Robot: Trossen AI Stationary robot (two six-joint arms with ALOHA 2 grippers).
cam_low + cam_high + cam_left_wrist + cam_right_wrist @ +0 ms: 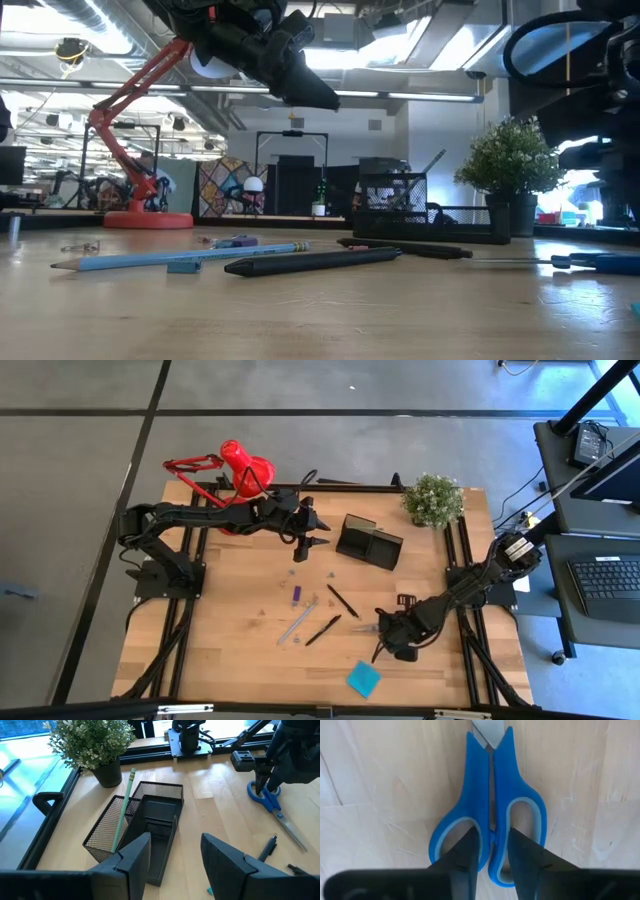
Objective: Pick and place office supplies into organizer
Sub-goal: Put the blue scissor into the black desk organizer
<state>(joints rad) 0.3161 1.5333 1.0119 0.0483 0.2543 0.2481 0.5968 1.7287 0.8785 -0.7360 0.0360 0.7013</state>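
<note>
- I see a pale wooden table [240, 610], matt.
- Scissors [490, 820]: smooth blue plastic handles, metal blades.
- Organizer [145, 820]: fine black mesh.

The high view looks straight down on the whole wooden worktop [240, 650]. The low view sits at worktop level, facing across it into the room. The left wrist view looks down from some height at the mesh organizer [145, 827], which the high and low views share. The right wrist view hangs very near above the blue-handled scissors [490, 815].
</note>
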